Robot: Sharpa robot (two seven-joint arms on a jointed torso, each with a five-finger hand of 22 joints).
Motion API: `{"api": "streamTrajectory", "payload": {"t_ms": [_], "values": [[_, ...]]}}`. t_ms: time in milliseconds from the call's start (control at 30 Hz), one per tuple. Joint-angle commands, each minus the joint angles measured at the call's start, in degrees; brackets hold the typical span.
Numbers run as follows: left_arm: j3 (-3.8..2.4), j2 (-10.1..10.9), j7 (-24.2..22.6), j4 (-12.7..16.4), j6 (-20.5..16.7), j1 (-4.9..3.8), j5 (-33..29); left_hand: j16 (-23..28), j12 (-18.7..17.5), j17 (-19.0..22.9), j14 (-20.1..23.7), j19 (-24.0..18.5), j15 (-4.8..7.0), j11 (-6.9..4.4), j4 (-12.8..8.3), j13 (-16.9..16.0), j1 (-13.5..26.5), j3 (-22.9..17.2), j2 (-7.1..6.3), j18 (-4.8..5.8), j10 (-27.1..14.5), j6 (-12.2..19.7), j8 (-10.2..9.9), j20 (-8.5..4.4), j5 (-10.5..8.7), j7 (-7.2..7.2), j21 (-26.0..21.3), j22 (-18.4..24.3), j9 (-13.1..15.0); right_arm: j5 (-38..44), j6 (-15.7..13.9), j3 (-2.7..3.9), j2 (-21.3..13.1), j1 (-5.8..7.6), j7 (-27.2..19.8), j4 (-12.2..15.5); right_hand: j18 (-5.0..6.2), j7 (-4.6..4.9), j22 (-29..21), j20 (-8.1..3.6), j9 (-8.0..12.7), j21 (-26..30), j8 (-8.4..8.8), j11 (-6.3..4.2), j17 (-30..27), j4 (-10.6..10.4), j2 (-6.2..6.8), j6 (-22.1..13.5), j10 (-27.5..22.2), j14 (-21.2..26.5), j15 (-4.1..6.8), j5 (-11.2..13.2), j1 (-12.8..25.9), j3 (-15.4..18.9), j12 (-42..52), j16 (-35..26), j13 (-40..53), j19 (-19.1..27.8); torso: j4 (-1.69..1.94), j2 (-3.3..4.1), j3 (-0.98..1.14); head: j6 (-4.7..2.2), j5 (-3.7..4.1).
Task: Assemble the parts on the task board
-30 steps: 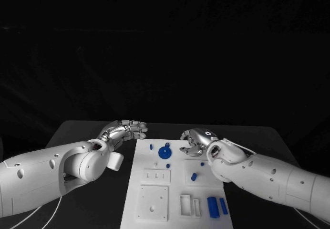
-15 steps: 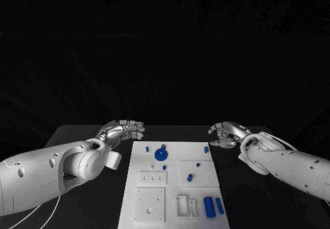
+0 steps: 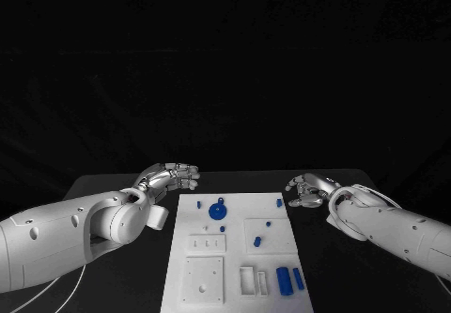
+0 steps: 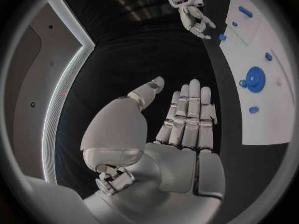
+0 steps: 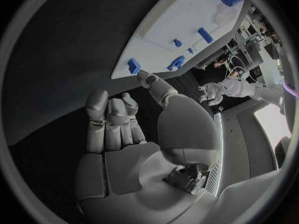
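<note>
The table (image 3: pixel 113 186) carries the white board (image 3: pixel 235 261) at its middle. The left hand (image 3: pixel 169 177) hovers off the board's far left corner, fingers straight and side by side, thumb apart, holding nothing. The right hand (image 3: pixel 308 189) hovers off the far right corner, fingers curled inward, empty. A blue gear (image 3: pixel 218 210), two blue bars (image 3: pixel 289 280) and small blue pegs (image 3: pixel 255 242) sit on the board.

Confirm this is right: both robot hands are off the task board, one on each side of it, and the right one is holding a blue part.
One thing is wrong: the right robot hand holds nothing. The right wrist view shows its fingers with no part between them. The rest stands: in the head view both hands, the left robot hand too, are off the task board, one on each side.
</note>
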State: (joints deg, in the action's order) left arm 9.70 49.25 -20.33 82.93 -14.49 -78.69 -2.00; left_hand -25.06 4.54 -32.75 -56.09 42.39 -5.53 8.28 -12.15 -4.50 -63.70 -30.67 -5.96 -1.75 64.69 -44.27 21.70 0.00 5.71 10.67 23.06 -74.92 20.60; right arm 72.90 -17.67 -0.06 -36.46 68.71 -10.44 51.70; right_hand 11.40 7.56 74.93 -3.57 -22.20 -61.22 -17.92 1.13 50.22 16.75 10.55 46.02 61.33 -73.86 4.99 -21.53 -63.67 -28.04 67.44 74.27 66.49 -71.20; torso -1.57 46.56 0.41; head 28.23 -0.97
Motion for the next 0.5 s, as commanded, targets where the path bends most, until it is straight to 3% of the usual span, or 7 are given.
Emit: {"api": "streamTrajectory", "payload": {"t_ms": [33,167,400,500], "values": [[-0.03,-0.3,-0.8,-0.1,1.3,0.00,0.1,-0.3,0.1,-0.1,0.3,-0.5,-0.18,0.23,-0.3,0.0,0.3,-0.1,0.19,-0.39,0.2,-0.4,0.0,-0.05,-0.11,0.09,0.3,-1.2,0.1,-1.2,1.8,0.00,1.2,-0.43,-1.9,-1.4,3.60,-0.03,1.0,0.07,-0.1,0.3,0.09,-0.03,0.1,-0.1,-0.11,-0.1,-0.3,0.1,0.15,-0.1,-0.6,0.4,-0.2,-0.2,0.0,0.5,0.03,0.20,0.51,0.27,0.14],[-0.03,-0.5,-0.8,-0.1,1.4,0.03,0.1,-0.3,0.1,-0.1,0.3,-0.5,-0.18,0.25,-0.4,0.1,0.4,-0.1,0.21,-0.38,0.1,-0.3,-0.1,-0.04,-0.11,0.10,0.3,-1.2,0.1,-1.6,1.9,-0.01,2.3,-0.95,-1.9,-2.9,3.60,-0.11,0.9,0.09,-0.1,0.3,0.06,-0.10,0.1,-0.1,-0.46,0.0,-0.2,0.1,0.21,0.0,-0.8,0.6,-0.2,-0.2,0.0,0.5,0.29,0.32,0.85,0.37,0.48],[-0.03,-0.4,-0.7,0.0,1.2,0.03,0.1,-0.3,-0.1,-0.1,0.4,-0.5,-0.20,0.34,-0.4,0.1,0.4,-0.1,0.14,-0.37,0.0,-0.2,-0.1,-0.03,-0.12,0.19,0.3,-1.2,0.0,0.0,2.0,-0.03,3.2,-1.08,-2.3,-4.5,3.60,-0.14,0.9,0.16,-0.1,0.3,-0.06,-0.13,0.2,-0.2,-0.93,0.2,-0.2,0.0,0.24,0.1,-0.7,0.8,-0.2,-0.2,0.0,0.5,0.47,0.54,1.06,0.68,0.44],[-0.03,-0.3,-0.7,0.1,1.2,0.03,0.3,-0.3,-0.1,-0.1,0.4,-0.5,-0.20,0.34,-0.4,0.1,0.4,-0.1,0.14,-0.37,0.0,-0.2,-0.1,-0.03,-0.12,0.19,0.3,-1.2,0.0,-0.1,2.2,-0.05,3.7,-1.19,-2.3,-5.2,3.60,-0.15,0.9,0.20,-0.1,0.3,-0.11,-0.14,0.2,-0.2,-1.11,0.3,-0.2,0.0,0.25,0.2,-0.6,0.9,-0.2,-0.2,0.0,0.5,0.45,0.53,0.99,0.74,0.37]]}}
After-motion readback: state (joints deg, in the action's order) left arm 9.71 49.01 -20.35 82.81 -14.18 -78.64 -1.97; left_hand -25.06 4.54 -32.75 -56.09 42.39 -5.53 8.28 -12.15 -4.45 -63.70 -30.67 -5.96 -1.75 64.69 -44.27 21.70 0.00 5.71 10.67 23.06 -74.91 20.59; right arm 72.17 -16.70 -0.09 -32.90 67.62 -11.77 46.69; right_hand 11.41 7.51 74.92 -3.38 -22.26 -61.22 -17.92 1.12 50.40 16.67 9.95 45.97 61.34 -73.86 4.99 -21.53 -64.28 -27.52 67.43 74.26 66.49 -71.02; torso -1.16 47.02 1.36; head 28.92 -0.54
